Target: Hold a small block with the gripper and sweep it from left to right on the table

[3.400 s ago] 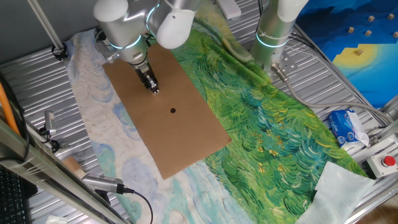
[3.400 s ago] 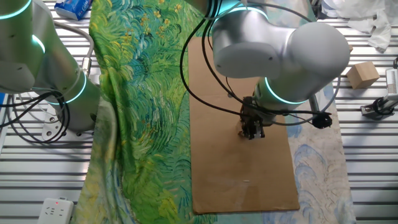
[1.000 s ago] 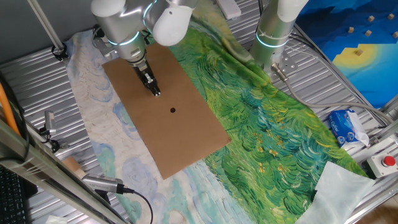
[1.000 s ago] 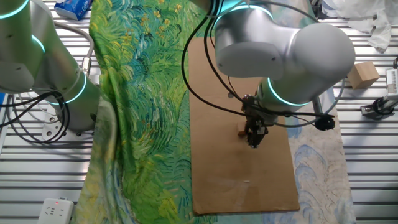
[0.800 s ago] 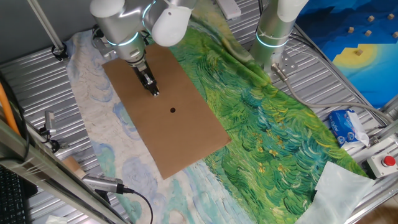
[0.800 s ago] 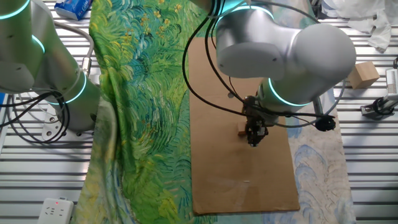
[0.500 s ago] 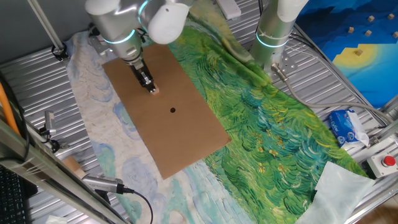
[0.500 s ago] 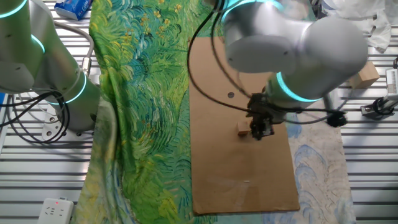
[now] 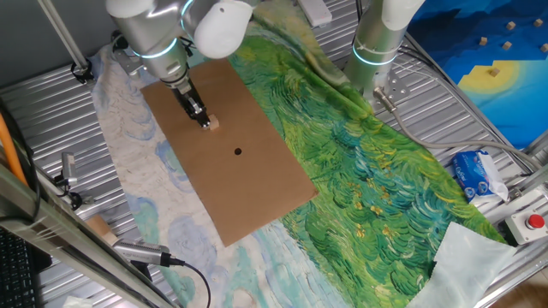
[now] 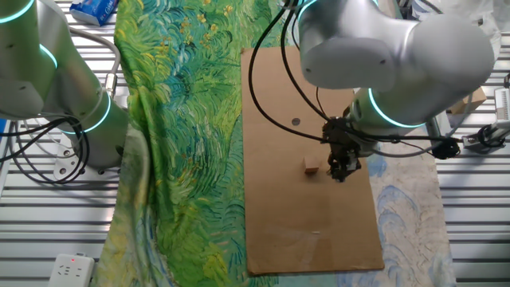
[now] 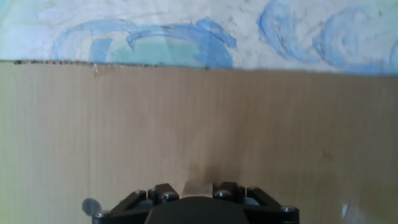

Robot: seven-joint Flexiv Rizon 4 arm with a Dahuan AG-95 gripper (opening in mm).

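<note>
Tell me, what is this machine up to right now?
A robot arm's gripper hangs over a brown cardboard sheet on the table. The small block lies on the cardboard just beside the fingers, apparently not held. The fingers are half open.

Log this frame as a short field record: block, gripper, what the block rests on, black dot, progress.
block: small block lying free on the cardboard
gripper: gripper beside the block, apart from it, not holding it; half open
surface: cardboard lying on the cloths
black dot: black dot uncovered, away from the block
progress: block not in the grip
</note>
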